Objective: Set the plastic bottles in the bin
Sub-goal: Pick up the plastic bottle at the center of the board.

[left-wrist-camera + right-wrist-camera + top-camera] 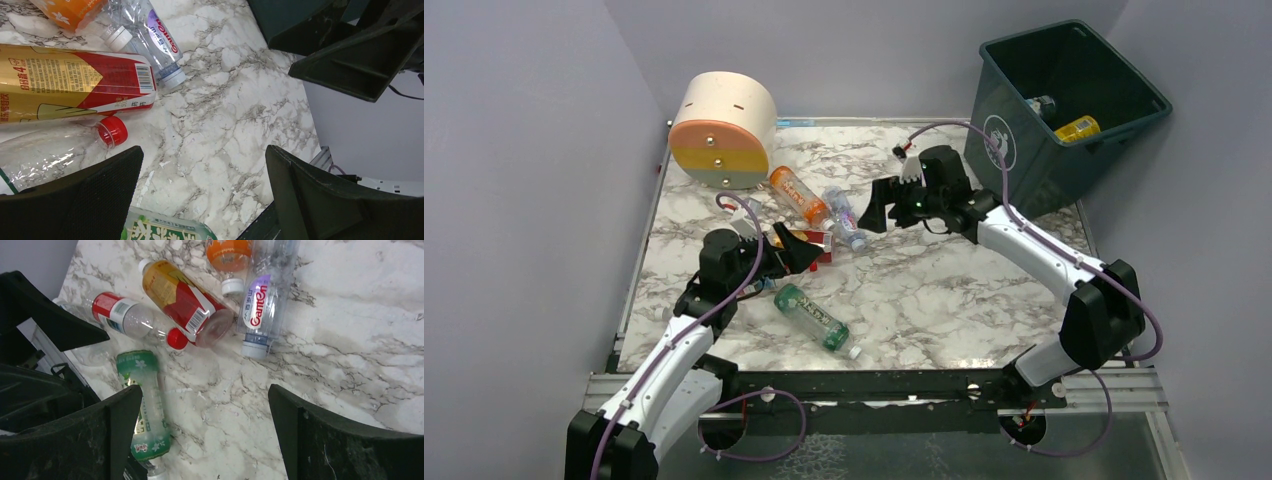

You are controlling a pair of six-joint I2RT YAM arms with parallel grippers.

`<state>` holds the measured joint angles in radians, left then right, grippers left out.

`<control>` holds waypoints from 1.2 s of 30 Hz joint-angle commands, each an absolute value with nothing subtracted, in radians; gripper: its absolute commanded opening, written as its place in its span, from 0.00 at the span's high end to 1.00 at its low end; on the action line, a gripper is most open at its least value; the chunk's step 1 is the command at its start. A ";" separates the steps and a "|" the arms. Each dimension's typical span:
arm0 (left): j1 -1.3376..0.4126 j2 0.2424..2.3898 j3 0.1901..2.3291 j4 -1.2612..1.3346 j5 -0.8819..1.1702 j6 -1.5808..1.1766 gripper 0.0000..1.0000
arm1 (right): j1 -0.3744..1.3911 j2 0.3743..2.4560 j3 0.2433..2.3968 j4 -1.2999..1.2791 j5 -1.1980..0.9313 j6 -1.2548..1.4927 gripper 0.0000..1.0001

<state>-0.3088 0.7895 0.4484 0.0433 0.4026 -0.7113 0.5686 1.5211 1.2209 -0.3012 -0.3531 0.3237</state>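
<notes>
Several plastic bottles lie on the marble table: an orange one (799, 195), a clear one with a purple label (844, 218), a red-and-gold one (812, 246) and a green one (814, 317). My left gripper (799, 252) (202, 155) is open well above the table. The red-and-gold bottle (75, 82) and a clear red-capped bottle (55, 150) lie beneath its fingers and hand. My right gripper (879, 208) (205, 392) hangs open over bare marble, with the purple-labelled bottle ahead of its fingers. The teal bin (1044, 170) at the back right holds a yellow bottle (1076, 128) and another (1041, 104).
A cream cylinder with orange and green bands (724, 130) lies at the back left. Grey walls close in the table on three sides. The two grippers face each other across the bottle cluster (262, 300) in the table's middle.
</notes>
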 commanded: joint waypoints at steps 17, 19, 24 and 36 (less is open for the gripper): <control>-0.305 0.859 0.444 0.084 0.413 -0.715 0.01 | 0.590 1.479 0.976 -0.153 -0.435 0.351 0.01; -0.304 0.854 0.430 0.106 0.408 -0.727 0.01 | 0.595 1.502 0.982 -0.158 -0.424 0.339 0.03; -0.305 0.848 0.416 0.123 0.398 -0.734 0.01 | 0.611 1.575 1.014 -0.149 -0.391 0.310 0.14; -0.305 0.821 0.436 0.073 0.389 -0.711 0.01 | 0.629 1.775 1.160 -0.092 -0.225 0.240 0.26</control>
<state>-0.3088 0.8391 0.4240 0.0673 0.4007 -0.7185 0.6205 1.7351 1.0912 -0.1440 -0.3210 0.2878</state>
